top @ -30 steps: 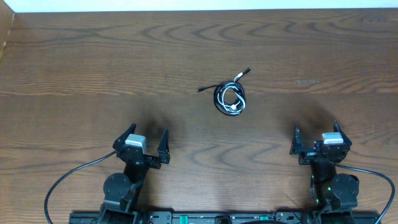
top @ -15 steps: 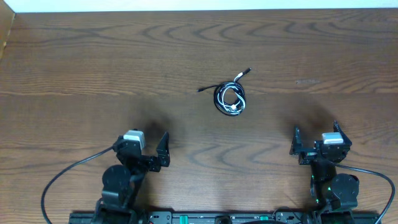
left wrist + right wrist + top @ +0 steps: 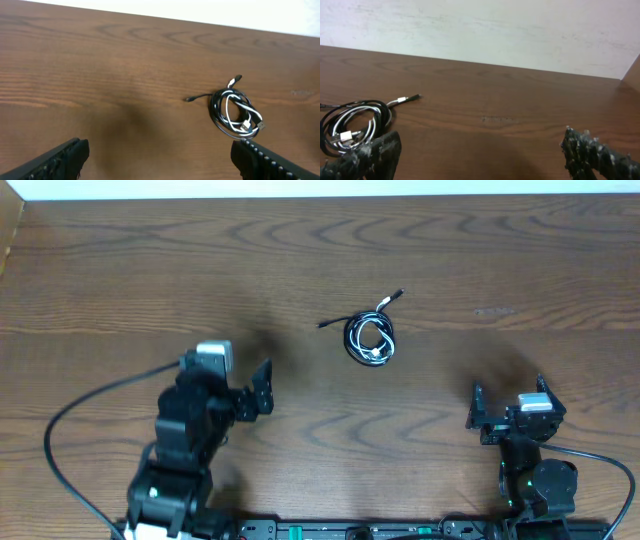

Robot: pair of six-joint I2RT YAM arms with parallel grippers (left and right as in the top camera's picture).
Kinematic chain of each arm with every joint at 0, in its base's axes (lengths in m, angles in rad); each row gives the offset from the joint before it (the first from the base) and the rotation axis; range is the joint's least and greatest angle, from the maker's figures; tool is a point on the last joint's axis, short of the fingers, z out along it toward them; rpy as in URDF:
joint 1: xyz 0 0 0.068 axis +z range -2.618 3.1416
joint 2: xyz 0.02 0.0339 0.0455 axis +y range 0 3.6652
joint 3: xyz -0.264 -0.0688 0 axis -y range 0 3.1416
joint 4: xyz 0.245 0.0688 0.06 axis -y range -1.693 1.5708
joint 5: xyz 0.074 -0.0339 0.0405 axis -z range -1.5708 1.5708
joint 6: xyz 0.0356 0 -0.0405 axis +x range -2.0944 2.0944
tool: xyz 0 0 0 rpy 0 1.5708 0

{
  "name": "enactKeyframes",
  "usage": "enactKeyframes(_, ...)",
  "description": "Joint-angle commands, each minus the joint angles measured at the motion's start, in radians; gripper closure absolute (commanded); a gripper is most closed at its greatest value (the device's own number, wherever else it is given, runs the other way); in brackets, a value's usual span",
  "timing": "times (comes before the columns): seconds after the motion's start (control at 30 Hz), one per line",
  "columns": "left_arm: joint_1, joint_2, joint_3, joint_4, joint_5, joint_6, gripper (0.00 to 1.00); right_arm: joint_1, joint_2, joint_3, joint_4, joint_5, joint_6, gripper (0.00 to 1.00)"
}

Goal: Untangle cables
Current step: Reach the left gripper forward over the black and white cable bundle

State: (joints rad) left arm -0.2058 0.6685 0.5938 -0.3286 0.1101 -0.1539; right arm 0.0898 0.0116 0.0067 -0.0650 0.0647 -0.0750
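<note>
The cables (image 3: 370,336), one black and one white, lie coiled together on the wooden table a little right of centre, with plug ends sticking out to the left and upper right. They also show in the left wrist view (image 3: 233,112) and the right wrist view (image 3: 352,127). My left gripper (image 3: 228,387) is open and empty, left of and below the bundle, apart from it. My right gripper (image 3: 509,406) is open and empty near the front edge, right of the bundle.
The wooden table (image 3: 120,270) spreads around the bundle. A white wall (image 3: 485,30) rises behind its far edge. Thick black arm cables (image 3: 75,415) trail from the arm bases at the front.
My left arm has lifted and moved forward toward the table's middle, its gripper still open. The right arm and the cables have not moved.
</note>
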Motion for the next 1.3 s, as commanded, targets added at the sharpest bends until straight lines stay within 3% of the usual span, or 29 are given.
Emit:
enactKeyframes(0.0,-0.003,0.088,0.129,-0.054,0.047,0.003,0.04,-0.004,-0.006,-0.001,-0.003,0.011,-0.012,0.01)
enactKeyframes(0.13,-0.003,0.192,0.282,-0.200,0.128,0.004,0.04,-0.004,-0.006,-0.001,-0.003,0.011,-0.012,0.01)
enactKeyframes(0.27,-0.003,0.287,0.443,-0.474,0.140,0.003,0.04,-0.004,-0.006,-0.001,-0.003,0.011,-0.012,0.01)
enactKeyframes(0.37,-0.003,0.320,0.503,-0.661,0.078,0.003,0.04,-0.004,-0.006,-0.001,-0.003,0.011,-0.012,0.01)
enactKeyframes(0.47,-0.003,0.326,0.503,-0.746,-0.023,0.002,0.04,-0.004,-0.006,-0.001,-0.003,0.011,-0.012,0.01)
enactKeyframes(0.7,-0.003,0.325,0.502,-0.734,0.066,-0.002,0.04,-0.004,-0.006,-0.001,-0.003,0.011,-0.012,0.01)
enactKeyframes(0.97,-0.003,0.352,0.507,-0.524,0.151,-0.048,0.04,-0.004,-0.006,-0.001,-0.003,0.011,-0.012,0.01)
enactKeyframes(1.27,-0.066,0.558,0.737,-0.563,0.120,0.010,0.04,-0.004,-0.006,-0.001,-0.003,0.011,-0.012,0.01)
